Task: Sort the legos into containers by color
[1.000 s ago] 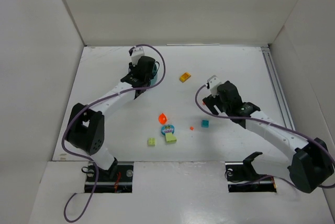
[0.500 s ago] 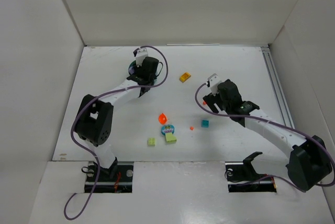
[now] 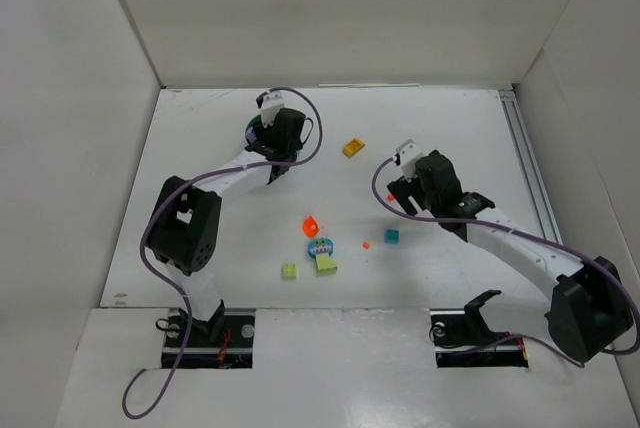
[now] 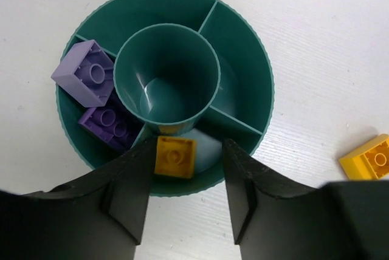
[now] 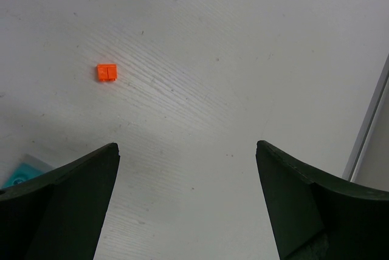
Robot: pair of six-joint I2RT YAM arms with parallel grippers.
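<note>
Straddling yellow lego (image 4: 175,157) (left hand (image 4: 187,153), parted)

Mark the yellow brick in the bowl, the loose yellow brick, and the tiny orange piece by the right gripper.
yellow brick (image 4: 175,157) in the bowl (image 4: 246,59), left wrist view, studded top.
loose yellow brick (image 4: 369,158), left wrist view, top face.
orange piece (image 5: 107,72), right wrist view, centre.
</note>
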